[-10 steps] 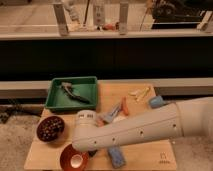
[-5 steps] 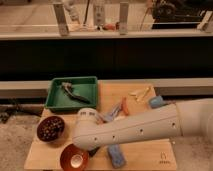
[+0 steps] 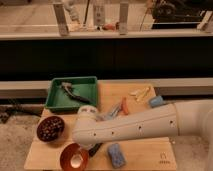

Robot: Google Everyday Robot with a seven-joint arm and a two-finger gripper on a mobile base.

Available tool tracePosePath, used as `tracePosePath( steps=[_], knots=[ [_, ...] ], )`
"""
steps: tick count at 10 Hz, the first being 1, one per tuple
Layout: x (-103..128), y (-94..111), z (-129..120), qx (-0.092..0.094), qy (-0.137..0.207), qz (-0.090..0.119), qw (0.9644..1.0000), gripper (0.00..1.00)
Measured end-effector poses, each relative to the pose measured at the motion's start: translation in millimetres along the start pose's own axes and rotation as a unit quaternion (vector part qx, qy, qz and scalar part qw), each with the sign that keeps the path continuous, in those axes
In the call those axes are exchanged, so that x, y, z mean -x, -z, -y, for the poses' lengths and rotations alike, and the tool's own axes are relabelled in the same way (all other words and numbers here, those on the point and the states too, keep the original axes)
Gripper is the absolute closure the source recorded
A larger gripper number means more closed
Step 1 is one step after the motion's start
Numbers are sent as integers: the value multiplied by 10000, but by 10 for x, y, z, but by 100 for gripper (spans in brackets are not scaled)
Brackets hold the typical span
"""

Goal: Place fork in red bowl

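The red bowl (image 3: 69,159) sits at the front edge of the wooden table, glossy orange-red with a pale spot inside. My arm reaches in from the right, and its white wrist ends just above and to the right of the bowl. The gripper (image 3: 91,148) is mostly hidden under the wrist. A dark object lies beside the bowl's right rim. I cannot tell whether that dark object is a fork. Dark utensils (image 3: 69,90) lie in the green tray.
The green tray (image 3: 72,106) stands at the back left. A dark maroon bowl (image 3: 50,128) is to the left of the red bowl. A blue sponge-like block (image 3: 116,154) lies at the front. Orange (image 3: 125,105), yellow (image 3: 141,93) and blue (image 3: 155,101) items lie behind the arm.
The arm has shifted only slightly over the red bowl. Nothing else has visibly moved.
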Motion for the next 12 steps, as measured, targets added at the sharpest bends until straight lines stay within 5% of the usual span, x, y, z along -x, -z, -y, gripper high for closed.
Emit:
tracePosePath(
  steps=[3, 7, 9, 12],
  knots=[
    [161, -14, 76, -92, 729, 274, 9969, 100],
    [339, -44, 83, -156, 1562, 643, 9855, 100],
    [480, -56, 70, -248, 2230, 1069, 9686, 100],
    [576, -95, 44, -266, 2717, 1470, 9507, 100]
  ],
)
